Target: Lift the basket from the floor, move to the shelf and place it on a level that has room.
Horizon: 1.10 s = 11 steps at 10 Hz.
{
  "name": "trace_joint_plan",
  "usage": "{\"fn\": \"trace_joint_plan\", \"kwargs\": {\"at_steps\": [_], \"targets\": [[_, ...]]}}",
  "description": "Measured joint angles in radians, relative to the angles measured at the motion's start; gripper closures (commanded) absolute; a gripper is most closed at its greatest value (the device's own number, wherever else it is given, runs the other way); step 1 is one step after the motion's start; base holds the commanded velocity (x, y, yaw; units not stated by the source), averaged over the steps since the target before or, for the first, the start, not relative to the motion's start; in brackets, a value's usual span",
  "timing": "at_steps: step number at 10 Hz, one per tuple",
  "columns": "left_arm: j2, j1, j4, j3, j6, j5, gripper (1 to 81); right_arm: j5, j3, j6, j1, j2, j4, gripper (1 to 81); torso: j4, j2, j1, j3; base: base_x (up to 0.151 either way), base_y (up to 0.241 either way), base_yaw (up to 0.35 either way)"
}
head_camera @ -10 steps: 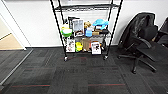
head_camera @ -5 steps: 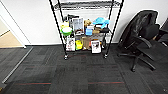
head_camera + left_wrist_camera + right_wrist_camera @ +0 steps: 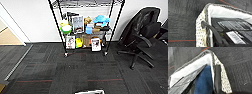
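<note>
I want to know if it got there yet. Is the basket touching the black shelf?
Apart. In the head view the basket's whitish rim sits at the near edge, and a wide stretch of dark carpet lies between it and the shelf.

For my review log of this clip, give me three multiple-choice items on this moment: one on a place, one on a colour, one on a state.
1. Where is the office chair?
A. right of the shelf
B. left of the shelf
C. behind the shelf

2. What colour is the plush on the shelf?
A. red
B. blue
C. black

3. The basket is:
A. empty
B. upside down
C. holding items

Key: 1 A, the head view shows the chair to the rack's right. 2 B, it is light blue. 3 C, both wrist views show dark and blue contents inside the white lining.
</note>
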Motion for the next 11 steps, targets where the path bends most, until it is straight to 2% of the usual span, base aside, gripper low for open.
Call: {"fn": "trace_joint_plan", "kwargs": {"at_steps": [6, 8, 11], "targets": [[-0.086, -0.064, -0.025, 0.086, -0.001, 0.018, 81.1, 0.006, -0.010, 0.005, -0.009, 0.033, 0.011, 81.1, 0.000, 0.199, -0.127, 0.000, 0.000, 0.000, 0.000], [-0.111, -0.083, -0.026, 0.123, -0.002, 0.049, 81.1, 0.008, -0.010, 0.008, -0.020, 0.033, 0.020, 81.1, 0.000, 0.257, -0.164, 0.021, 0.000, 0.000, 0.000], [-0.108, -0.096, -0.026, 0.122, -0.002, 0.046, 81.1, 0.013, -0.010, 0.007, 0.004, 0.036, 0.026, 81.1, 0.000, 0.361, -0.231, 0.064, 0.000, 0.000, 0.000]]}}
